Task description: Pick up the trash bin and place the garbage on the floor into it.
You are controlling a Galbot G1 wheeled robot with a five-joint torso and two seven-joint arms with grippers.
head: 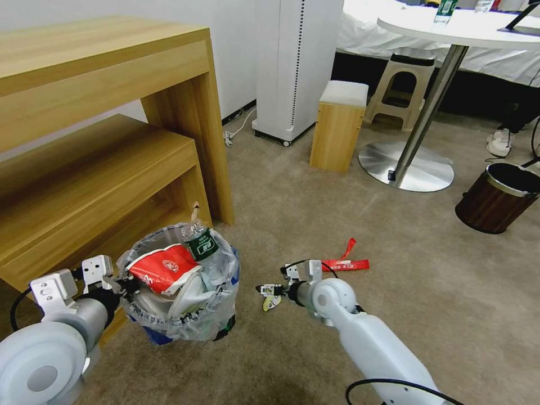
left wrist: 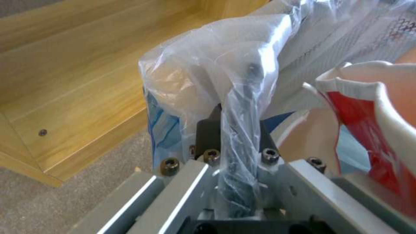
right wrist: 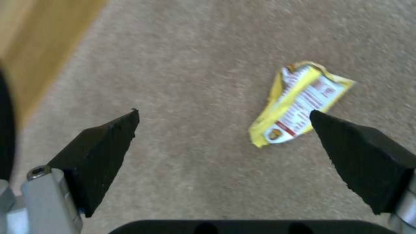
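Bin liner (head: pixel 219 315): clear crinkled plastic. Carpet (head: pixel 349 349): matt short pile. Shelf (head: pixel 95 169): smooth wood-grain. Wrapper (right wrist: pixel 299 100): glossy yellow.

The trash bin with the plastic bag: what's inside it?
In the trash bin, a red-and-white paper cup, a green-label bottle and something white beneath. Whatever is deeper is covered. The left gripper pinches the bag rim.

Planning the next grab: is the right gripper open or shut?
Open: the right gripper has its fingers spread wide above the yellow wrapper.
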